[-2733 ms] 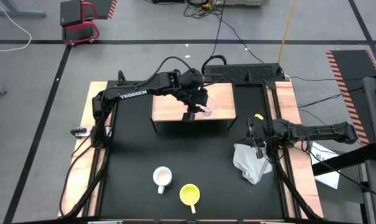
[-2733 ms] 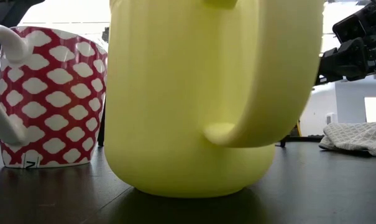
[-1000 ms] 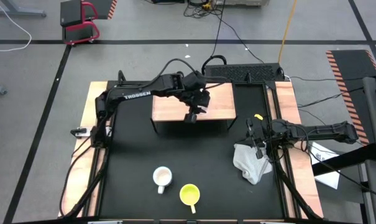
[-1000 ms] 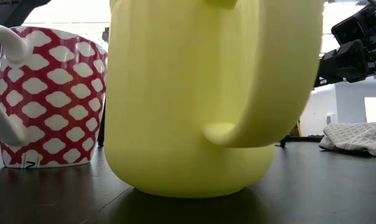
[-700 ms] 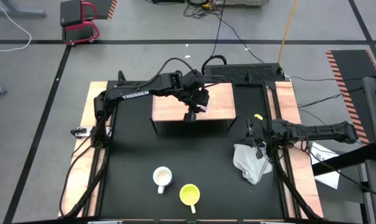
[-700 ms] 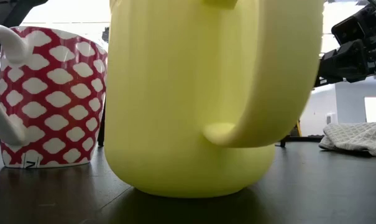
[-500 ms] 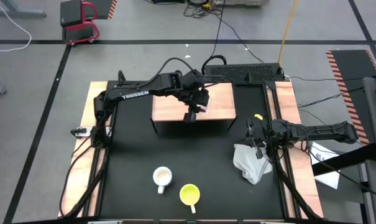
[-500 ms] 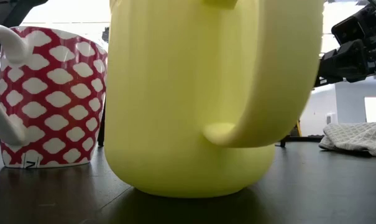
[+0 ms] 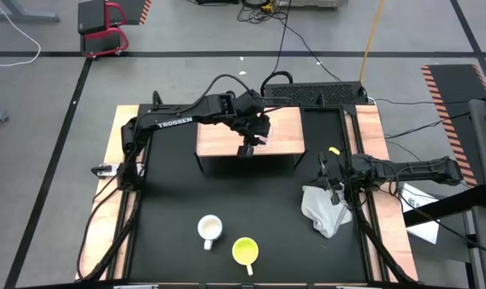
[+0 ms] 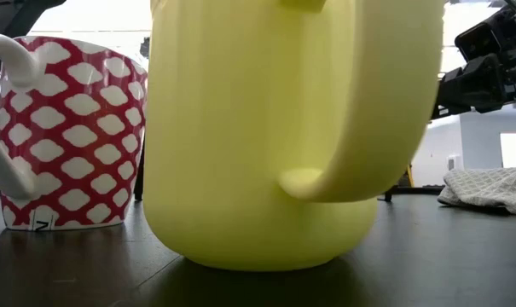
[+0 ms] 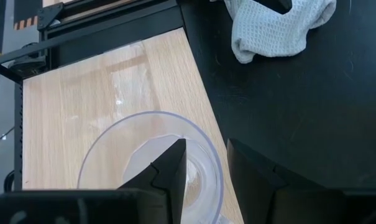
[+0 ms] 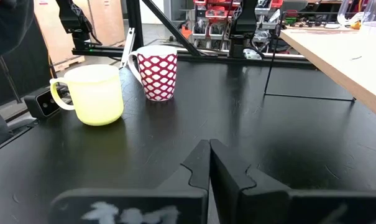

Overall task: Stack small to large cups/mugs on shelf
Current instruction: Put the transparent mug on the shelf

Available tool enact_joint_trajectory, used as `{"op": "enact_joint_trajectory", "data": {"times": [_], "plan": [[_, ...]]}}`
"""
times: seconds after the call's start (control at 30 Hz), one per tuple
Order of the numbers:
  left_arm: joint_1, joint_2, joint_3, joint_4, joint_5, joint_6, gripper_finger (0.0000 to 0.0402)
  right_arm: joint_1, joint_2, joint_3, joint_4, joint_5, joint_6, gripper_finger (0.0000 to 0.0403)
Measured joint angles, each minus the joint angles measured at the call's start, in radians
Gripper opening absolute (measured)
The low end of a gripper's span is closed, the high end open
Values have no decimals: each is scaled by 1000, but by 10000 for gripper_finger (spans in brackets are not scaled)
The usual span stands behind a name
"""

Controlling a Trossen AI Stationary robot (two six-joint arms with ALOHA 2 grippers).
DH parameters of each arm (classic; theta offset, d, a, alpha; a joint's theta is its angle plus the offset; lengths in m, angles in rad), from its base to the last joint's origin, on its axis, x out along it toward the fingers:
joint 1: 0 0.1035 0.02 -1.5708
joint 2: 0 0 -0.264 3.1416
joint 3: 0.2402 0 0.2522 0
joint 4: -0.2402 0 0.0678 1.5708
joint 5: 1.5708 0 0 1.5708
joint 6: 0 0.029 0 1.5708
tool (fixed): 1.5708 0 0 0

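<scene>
**Me:** Left wrist view first. My left pincer [image 11: 205, 163] is open around the rim of the clear glass cup [image 11: 150, 163], one finger inside and one outside. The cup sits on the shelf [image 11: 82, 93], I think, but I can't quite see its bottom touch.

**Helper:** So what's left?

**Me:** Two more. The yellow mug [image 9: 244, 250] and the red-and-white mug [image 9: 210, 229] stand side by side at the near end of the tabletop [image 9: 226, 193]. My right pincer [image 12: 209, 163] is squeezed together, holding nothing, low over the tabletop near the white cloth [image 9: 324, 207].
</scene>
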Motion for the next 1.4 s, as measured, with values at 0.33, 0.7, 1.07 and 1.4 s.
{"op": "enact_joint_trajectory", "data": {"times": [0.33, 0.7, 1.07, 1.4], "plan": [[0, 0, 0, 0, 0, -2, 120, 0, 0, 0, 1, 0, 0, 0], [0, 0, 0, 0, -1, -2, 120, 0, 0, 0, 2, 0, 0, 0], [0, 0, 0, -5, -5, -19, 120, 0, 0, 0, 2, 0, 1, 0], [0, 0, 0, -5, -11, -20, 120, 0, 0, 0, 2, 0, 1, 0]]}}
